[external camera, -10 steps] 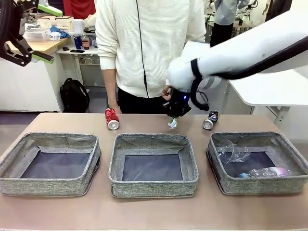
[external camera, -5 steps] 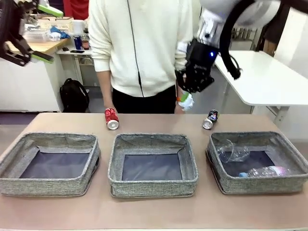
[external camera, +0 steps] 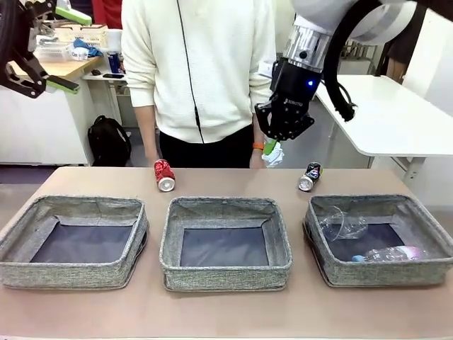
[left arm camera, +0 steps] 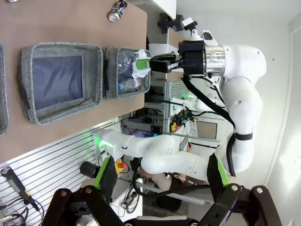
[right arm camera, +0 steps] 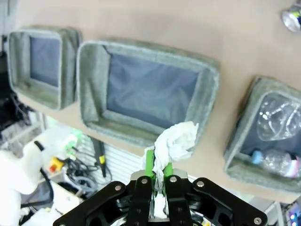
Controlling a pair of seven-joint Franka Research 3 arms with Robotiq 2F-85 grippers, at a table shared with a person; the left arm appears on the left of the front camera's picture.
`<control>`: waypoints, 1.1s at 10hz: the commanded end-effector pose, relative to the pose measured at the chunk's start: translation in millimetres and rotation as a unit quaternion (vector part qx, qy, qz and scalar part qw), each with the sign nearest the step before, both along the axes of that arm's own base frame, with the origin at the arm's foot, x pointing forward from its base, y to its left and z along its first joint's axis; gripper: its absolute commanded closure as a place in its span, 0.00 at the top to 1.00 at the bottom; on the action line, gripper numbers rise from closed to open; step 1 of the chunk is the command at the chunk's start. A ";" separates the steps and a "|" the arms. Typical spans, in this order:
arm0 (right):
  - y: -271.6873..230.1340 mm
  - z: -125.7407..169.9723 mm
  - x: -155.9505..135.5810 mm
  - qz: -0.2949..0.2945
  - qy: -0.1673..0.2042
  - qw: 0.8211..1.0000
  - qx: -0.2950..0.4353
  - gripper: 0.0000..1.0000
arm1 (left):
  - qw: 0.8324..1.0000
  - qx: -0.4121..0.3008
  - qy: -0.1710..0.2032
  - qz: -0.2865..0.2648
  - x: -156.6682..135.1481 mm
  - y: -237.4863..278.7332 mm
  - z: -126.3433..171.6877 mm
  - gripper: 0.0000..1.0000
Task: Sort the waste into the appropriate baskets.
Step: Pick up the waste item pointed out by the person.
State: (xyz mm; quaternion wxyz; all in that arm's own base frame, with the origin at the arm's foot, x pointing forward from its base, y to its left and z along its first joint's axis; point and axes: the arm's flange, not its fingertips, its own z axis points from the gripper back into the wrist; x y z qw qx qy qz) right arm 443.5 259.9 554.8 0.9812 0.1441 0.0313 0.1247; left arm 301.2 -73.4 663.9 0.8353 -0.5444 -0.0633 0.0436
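My right gripper (external camera: 271,149) hangs high over the table's far edge, shut on a crumpled white paper ball (external camera: 274,155). In the right wrist view the paper ball (right arm camera: 176,140) sits between the shut green pads (right arm camera: 149,162), above the middle basket (right arm camera: 146,48). Three grey baskets stand in a row: left (external camera: 71,275), middle (external camera: 224,276), right (external camera: 382,273). The right one holds a clear cup (external camera: 340,223) and a bottle (external camera: 386,253). A red can (external camera: 164,175) and a dark can (external camera: 309,176) lie behind the baskets. My left gripper (external camera: 69,48) is open, raised at the far left.
A person in a white sweater (external camera: 198,71) stands at the table's far side, one hand (external camera: 258,152) close behind the paper ball. A white side table (external camera: 396,120) is at the right. The strip of table in front of the baskets is bare.
My right gripper rose from the table's far edge with the paper ball and now hangs high, a little right. The person shifted left. The left arm stayed put.
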 end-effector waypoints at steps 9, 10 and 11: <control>188.3 202.1 -50.0 -0.139 0.014 0.960 -0.241 0.06 | 1.000 -0.008 -0.006 -0.006 -0.7 0.3 1.5 1.00; 187.1 202.2 -47.4 -0.157 0.001 0.961 -0.228 0.06 | 1.000 -0.008 -0.006 -0.006 -0.7 0.3 1.5 1.00; 183.5 200.9 -45.1 -0.188 -0.016 0.957 -0.219 0.06 | 1.000 -0.008 -0.006 -0.006 -0.7 0.3 1.5 1.00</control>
